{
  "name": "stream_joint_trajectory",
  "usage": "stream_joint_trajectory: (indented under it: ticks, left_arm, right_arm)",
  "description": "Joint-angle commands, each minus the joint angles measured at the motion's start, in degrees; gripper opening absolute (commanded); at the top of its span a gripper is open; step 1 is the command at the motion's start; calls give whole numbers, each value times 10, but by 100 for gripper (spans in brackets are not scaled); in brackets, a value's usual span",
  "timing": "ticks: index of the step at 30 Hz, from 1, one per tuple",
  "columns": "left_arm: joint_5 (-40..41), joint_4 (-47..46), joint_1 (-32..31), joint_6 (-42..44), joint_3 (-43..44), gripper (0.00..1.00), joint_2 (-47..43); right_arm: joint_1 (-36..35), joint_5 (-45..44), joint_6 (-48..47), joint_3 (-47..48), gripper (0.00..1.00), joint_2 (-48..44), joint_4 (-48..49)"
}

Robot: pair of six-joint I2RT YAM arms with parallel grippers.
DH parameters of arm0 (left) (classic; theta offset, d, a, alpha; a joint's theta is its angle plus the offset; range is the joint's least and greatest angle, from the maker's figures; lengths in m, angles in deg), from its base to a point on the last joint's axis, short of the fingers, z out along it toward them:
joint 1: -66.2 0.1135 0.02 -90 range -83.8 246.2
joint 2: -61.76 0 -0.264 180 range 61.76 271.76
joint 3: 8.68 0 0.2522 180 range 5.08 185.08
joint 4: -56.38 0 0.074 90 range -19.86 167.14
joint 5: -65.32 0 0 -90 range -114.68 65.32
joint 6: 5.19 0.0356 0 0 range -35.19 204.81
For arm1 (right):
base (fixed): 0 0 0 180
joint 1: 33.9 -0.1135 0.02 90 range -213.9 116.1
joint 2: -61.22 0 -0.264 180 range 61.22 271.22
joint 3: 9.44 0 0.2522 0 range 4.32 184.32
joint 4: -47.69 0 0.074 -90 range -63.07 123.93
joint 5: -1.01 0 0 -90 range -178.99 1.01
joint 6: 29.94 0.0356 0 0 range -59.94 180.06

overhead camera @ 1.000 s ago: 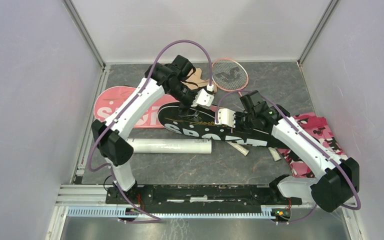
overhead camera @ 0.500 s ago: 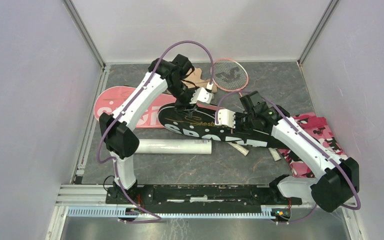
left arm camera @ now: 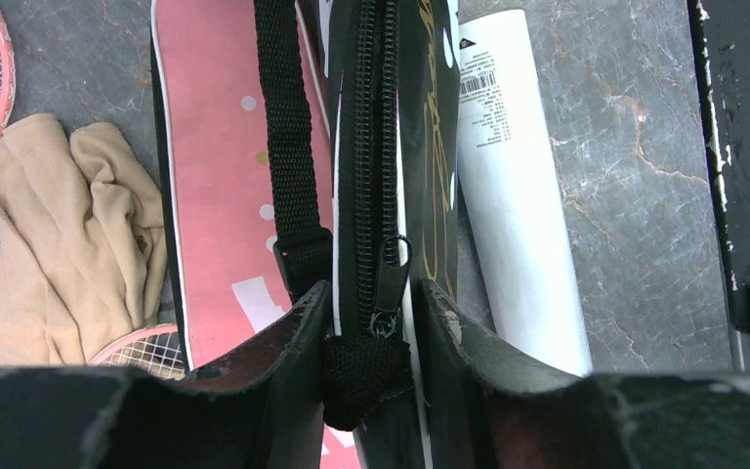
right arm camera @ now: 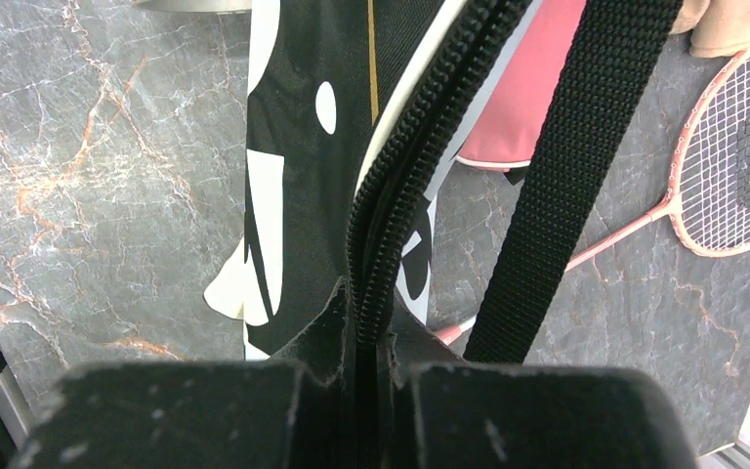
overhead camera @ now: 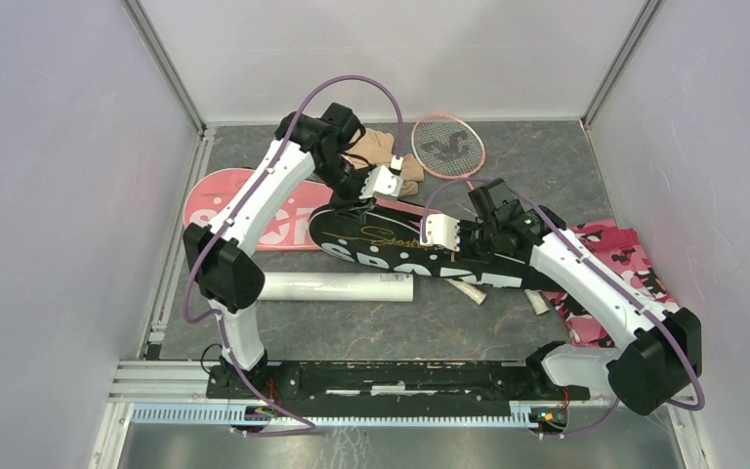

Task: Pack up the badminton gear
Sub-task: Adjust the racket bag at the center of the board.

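Note:
The black cover [overhead camera: 381, 244] printed "SPORT" lies mid-table, overlapping the pink cover [overhead camera: 254, 210]. My left gripper [overhead camera: 381, 186] is at its far end; in the left wrist view the jaws [left arm camera: 371, 332] are closing around the black webbing tab at the zipper's end, just below the zipper pull [left arm camera: 389, 283]. My right gripper [overhead camera: 439, 233] is shut on the cover's zippered edge [right arm camera: 371, 332], with the black strap [right arm camera: 566, 176] hanging beside it. A pink-framed racket [overhead camera: 446, 147] lies at the back. The long white tube [overhead camera: 337, 285] lies in front of the covers.
A tan cloth [overhead camera: 376, 149] is bunched at the back behind my left gripper. Pink camouflage cloth [overhead camera: 625, 274] lies under my right arm. Two white grip ends [overhead camera: 469, 291] poke out below the black cover. Walls enclose the table on three sides.
My left arm has swung left and back along the black cover's far end, and its jaws have narrowed around the zipper tab. The right arm has not moved.

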Motion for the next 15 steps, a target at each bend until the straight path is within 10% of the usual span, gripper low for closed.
stream_joint_trajectory:
  ticks: [1,15]
  left_arm:
    - [6,12,13,33,-6,42,-29]
    - [-20,12,38,49,-24,32,-54]
  right_arm:
    - [8,-28,-8,-16,0,-8,-48]
    - [13,-49,-8,-3,0,-8,-54]
